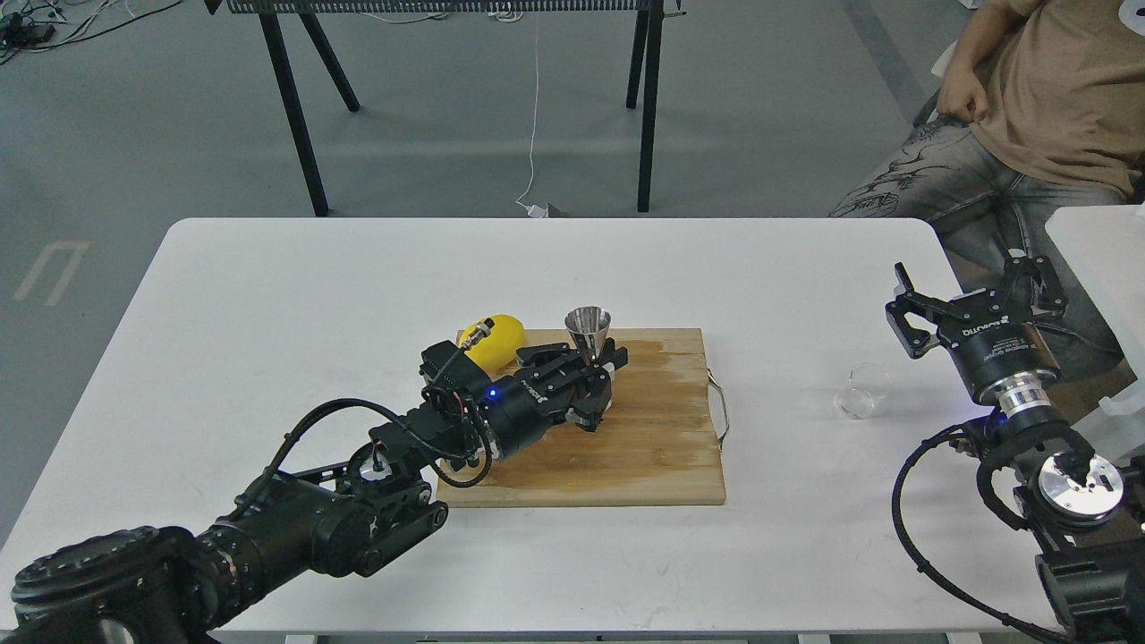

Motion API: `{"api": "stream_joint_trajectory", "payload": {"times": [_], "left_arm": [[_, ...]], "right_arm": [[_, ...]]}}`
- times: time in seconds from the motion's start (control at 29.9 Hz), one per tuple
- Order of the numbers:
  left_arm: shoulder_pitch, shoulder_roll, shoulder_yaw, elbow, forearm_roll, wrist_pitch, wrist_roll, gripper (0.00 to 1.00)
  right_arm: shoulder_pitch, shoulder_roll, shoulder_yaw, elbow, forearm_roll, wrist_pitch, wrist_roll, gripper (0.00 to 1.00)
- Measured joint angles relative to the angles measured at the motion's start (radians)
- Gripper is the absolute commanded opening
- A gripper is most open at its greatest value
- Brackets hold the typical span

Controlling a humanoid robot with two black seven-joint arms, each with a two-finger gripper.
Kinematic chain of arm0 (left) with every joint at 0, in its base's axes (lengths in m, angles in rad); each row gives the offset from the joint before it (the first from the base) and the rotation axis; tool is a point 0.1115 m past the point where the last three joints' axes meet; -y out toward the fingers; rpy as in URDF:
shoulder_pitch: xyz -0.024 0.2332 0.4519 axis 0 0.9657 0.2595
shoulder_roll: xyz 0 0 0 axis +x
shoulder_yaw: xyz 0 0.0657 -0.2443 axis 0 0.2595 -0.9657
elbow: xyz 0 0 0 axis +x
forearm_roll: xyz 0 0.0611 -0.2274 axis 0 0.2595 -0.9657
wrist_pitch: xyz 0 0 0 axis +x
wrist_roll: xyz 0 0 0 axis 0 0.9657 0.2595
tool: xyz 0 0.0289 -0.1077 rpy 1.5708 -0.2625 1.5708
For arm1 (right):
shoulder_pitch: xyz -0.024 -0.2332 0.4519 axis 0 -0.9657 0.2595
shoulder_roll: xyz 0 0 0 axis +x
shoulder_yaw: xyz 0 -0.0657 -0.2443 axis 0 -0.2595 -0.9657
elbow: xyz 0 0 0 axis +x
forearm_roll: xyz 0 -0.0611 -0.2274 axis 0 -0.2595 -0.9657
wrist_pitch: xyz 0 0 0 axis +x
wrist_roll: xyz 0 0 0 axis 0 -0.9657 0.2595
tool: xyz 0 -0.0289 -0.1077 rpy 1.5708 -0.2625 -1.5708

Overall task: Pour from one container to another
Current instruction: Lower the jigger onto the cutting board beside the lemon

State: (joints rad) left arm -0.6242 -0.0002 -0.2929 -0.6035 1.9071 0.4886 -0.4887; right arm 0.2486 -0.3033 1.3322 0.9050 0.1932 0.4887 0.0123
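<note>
Two hands noted: your left hand point(597, 376) grips the rigid, slick jigger point(588, 333) at its waist, your right hand point(979, 300) hangs open near the fragile glass cup point(863, 391); grasp its sidewall.

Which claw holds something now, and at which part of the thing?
The left claw grips the jigger at its lower half. The right claw is open and empty.
</note>
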Motion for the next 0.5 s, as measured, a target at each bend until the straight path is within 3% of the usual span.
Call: {"api": "stream_joint_trajectory", "payload": {"times": [0.5], "left_arm": [[0.023, 0.0, 0.001, -0.001, -0.006, 0.0, 0.0, 0.21]], "right_arm": [[0.0, 0.003, -0.013, 0.0, 0.0, 0.0, 0.0, 0.98]]}}
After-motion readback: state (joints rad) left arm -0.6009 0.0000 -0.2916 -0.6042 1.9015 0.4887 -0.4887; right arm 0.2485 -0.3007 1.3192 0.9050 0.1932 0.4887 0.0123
